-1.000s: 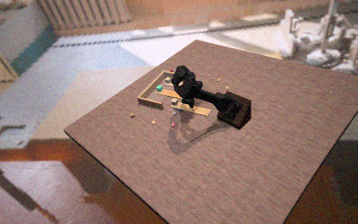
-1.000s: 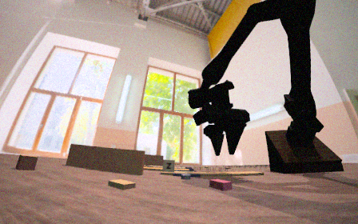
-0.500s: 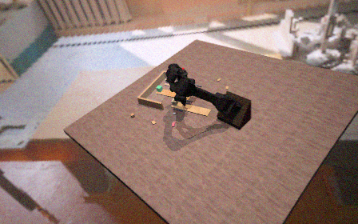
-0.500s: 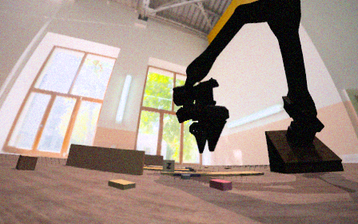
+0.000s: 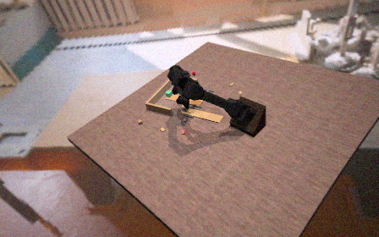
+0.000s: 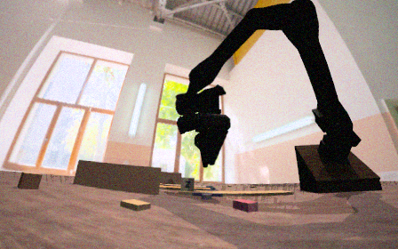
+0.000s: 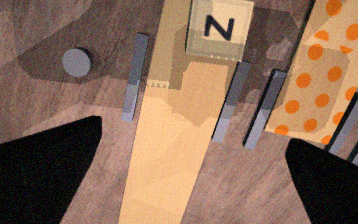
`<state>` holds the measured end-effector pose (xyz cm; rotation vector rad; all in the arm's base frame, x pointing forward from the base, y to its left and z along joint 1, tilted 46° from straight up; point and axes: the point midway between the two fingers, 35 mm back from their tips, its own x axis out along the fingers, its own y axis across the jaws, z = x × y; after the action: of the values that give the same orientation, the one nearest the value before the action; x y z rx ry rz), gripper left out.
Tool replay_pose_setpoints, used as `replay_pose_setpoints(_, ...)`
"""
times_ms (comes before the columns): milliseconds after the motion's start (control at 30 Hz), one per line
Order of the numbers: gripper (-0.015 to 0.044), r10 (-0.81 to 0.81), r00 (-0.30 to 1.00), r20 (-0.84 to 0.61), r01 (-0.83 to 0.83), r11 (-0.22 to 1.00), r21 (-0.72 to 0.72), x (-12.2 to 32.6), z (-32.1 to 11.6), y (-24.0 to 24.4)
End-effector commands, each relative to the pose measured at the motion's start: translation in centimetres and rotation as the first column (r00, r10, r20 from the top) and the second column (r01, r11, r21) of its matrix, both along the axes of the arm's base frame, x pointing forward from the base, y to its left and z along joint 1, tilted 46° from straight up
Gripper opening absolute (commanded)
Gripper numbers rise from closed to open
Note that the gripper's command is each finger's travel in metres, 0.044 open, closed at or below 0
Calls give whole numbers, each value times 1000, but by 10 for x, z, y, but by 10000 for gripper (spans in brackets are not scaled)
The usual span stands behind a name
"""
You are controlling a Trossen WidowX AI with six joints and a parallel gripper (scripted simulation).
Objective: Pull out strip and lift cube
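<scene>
Gripper [image 5: 184, 102] [image 6: 208, 165] [image 7: 197, 136] is held open, empty, near the lettered cube [image 6: 187, 183] [image 7: 219, 29]; its strip [image 5: 204, 115] [image 6: 254, 192] [image 7: 167, 150] looks pulled; lifting remains.

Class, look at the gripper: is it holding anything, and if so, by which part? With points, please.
Nothing is held: the gripper [image 5: 183, 102] [image 6: 207, 165] [image 7: 197, 136] is open, its fingers apart above the plain strip [image 5: 204, 115] [image 7: 172, 135].

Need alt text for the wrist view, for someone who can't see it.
Open black pincer above a plain pale-yellow flat strip bearing a pale cube marked with a dark letter. Thin grey rails flank the strip; right of it lies an orange-dotted strip, left a grey disc.
</scene>
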<state>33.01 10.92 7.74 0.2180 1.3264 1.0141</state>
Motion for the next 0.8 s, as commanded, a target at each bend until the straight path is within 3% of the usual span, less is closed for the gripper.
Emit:
replay_pose_setpoints(0, 440, -3, 1000, -8, 3, 1000, 5, 15, 3, 5)
replay_pose_setpoints(367, 440, -3, 1000, -6, 3, 1000, 6, 45, 12, 14)
replay_pose_setpoints(600, 256, -3, 1000, -5, 3, 1000, 6, 45, 5, 21)
replay_pose_setpoints(767, 250, -3, 1000, -5, 3, 1000, 5, 44, 0, 26)
